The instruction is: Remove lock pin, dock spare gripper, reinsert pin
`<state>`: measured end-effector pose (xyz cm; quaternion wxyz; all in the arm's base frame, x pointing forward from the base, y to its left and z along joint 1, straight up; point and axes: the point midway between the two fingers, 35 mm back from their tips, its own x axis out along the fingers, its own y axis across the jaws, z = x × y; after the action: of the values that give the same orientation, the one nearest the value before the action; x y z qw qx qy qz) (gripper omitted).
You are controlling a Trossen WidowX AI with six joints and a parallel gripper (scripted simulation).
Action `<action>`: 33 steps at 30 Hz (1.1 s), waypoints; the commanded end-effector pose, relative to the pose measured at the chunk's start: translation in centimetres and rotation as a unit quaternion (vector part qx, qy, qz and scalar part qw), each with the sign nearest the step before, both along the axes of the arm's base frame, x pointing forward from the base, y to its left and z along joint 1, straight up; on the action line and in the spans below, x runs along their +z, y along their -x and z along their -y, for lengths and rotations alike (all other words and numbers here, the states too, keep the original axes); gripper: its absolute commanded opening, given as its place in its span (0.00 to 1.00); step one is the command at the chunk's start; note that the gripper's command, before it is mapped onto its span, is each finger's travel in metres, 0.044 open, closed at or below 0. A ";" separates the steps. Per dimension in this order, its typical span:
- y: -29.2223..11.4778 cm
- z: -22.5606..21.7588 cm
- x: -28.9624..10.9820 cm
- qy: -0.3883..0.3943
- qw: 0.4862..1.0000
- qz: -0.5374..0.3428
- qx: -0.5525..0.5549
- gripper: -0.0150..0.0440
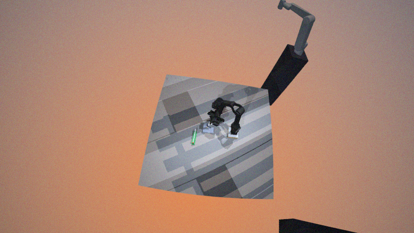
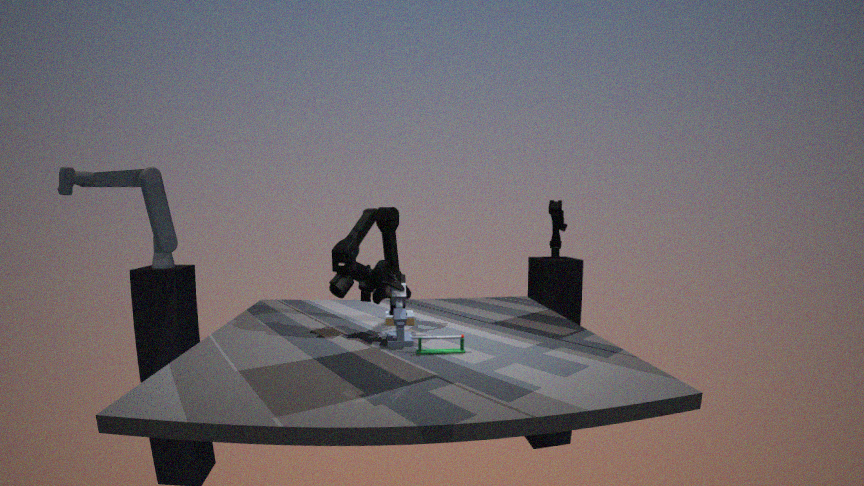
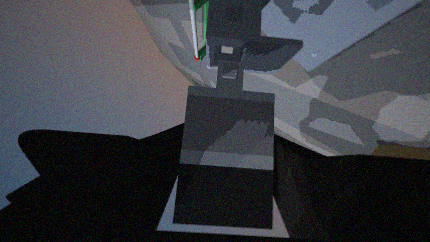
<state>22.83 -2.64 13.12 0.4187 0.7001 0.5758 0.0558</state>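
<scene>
My gripper (image 1: 215, 121) (image 2: 395, 297) is shut on the spare gripper (image 3: 227, 130) (image 2: 398, 311), a grey block with a narrow spigot (image 3: 230, 79) pointing down. It holds the block upright right over the grey mount (image 1: 207, 129) (image 2: 399, 339) (image 3: 250, 47). In the wrist view the spigot's tip meets the mount's socket (image 3: 227, 50); I cannot tell how deep it sits. The lock pin (image 1: 193, 135) (image 2: 439, 336) (image 3: 192, 27), thin and white with a red end, lies out of the socket on a green holder (image 2: 441, 349) (image 3: 205, 26) on the table beside the mount.
The arm's white base (image 1: 233, 134) stands just behind the mount. A grey arm on a black pillar (image 1: 301, 29) (image 2: 154, 211) stands off one table corner. A small black arm on a black pillar (image 2: 554, 232) stands off another. The table edge (image 2: 392, 426) curves at the front.
</scene>
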 end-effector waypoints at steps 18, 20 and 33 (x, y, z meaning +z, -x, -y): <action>-2.1 0.0 -2.0 -0.003 1.000 0.003 -0.003 0.25; -2.3 0.0 -2.2 -0.003 1.000 0.003 -0.003 0.25; -2.5 0.0 -2.9 -0.001 1.000 -0.002 -0.001 0.25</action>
<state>25.32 -2.66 10.20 0.4163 0.7014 0.5760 0.0547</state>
